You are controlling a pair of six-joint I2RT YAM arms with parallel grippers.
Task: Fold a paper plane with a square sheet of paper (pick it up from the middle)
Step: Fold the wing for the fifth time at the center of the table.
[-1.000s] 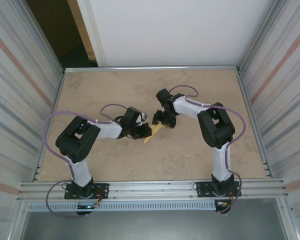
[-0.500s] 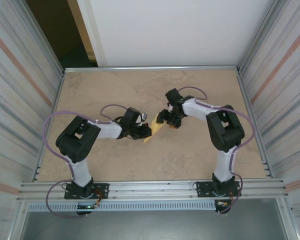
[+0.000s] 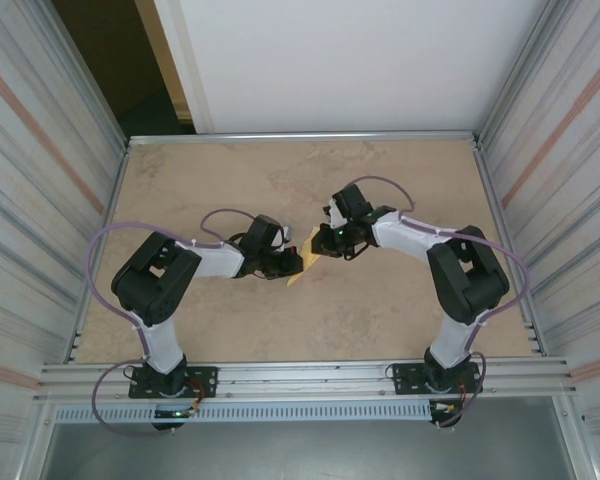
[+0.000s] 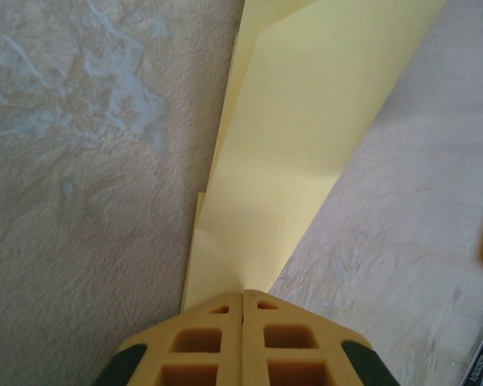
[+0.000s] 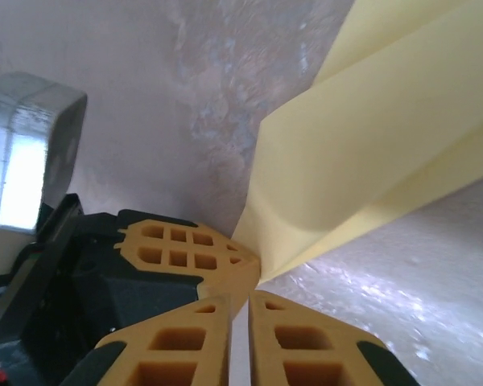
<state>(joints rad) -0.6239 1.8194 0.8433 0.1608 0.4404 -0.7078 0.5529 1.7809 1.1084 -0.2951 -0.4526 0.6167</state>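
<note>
The folded yellow sheet of paper sat near the middle of the table. The left claw was clenched on its edge from 9 o'clock. The right claw hovered near its corner from 1 o'clock, fingers almost together.

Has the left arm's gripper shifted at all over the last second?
No. The left gripper sits at the same spot relative to the table's back rail, its fingers shut on the folded yellow paper.
</note>
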